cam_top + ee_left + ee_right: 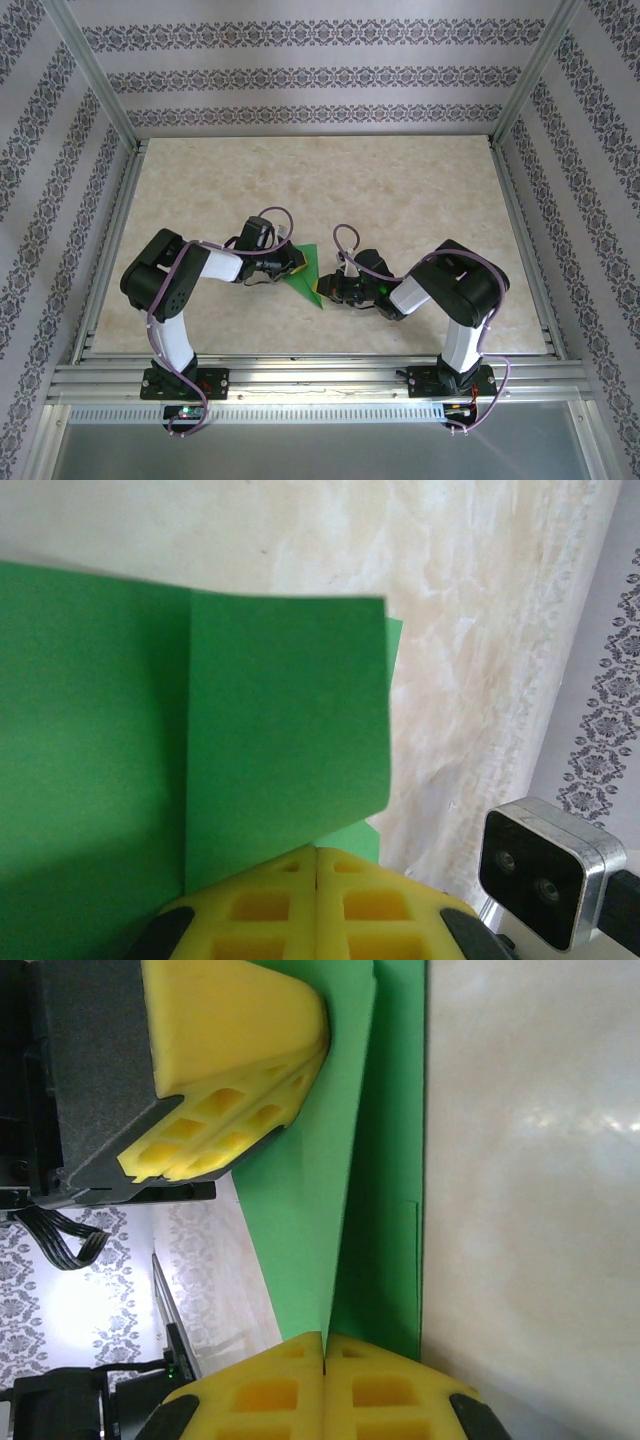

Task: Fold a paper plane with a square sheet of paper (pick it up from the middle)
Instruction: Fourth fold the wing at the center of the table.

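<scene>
Where the folded green sheet of paper (306,274) spans between them over the marbled table (400,200), the left gripper (316,852) and the right gripper (324,1340) each pinch its edge.

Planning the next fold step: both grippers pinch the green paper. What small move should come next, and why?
Probably lower the paper onto the table to flatten it. Both the left gripper and right gripper are shut on it, and the folded flap looks loose, its layers not lying flush.
</scene>
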